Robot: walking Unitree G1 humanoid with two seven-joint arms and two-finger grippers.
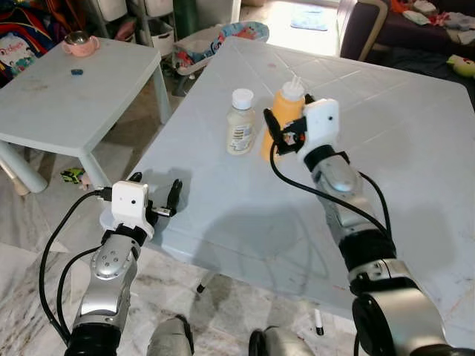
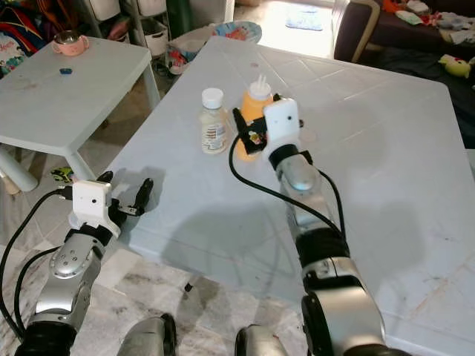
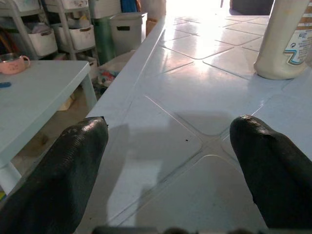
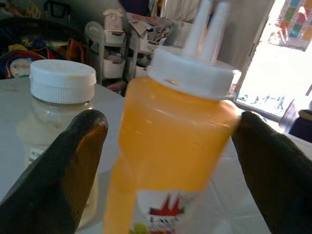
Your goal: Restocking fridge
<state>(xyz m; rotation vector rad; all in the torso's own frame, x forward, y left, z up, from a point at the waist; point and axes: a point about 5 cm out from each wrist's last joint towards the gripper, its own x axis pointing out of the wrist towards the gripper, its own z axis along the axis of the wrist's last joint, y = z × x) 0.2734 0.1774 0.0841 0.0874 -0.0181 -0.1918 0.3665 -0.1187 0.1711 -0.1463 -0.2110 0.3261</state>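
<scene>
An orange squeeze bottle point(image 1: 285, 108) with a white twin-nozzle cap stands upright on the big white table point(image 1: 393, 111). Just to its left stands a cream jar point(image 1: 240, 123) with a white lid. My right gripper point(image 1: 284, 132) is at the orange bottle, open, one finger on each side of the bottle's body point(image 4: 170, 131); the jar point(image 4: 61, 107) sits just outside the fingers. My left gripper point(image 1: 156, 185) hovers open and holding nothing over the table's near left edge, pointing forward, to the left of the jar point(image 3: 287, 39).
A small low white table point(image 1: 74, 96) stands to the left, with a pink cup point(image 1: 80, 44) and a small blue object point(image 1: 76, 72) on it. Storage shelves and a baby seat point(image 1: 223, 37) stand behind. A sofa point(image 1: 415, 30) is at the back right. A toy point(image 1: 72, 176) lies on the floor.
</scene>
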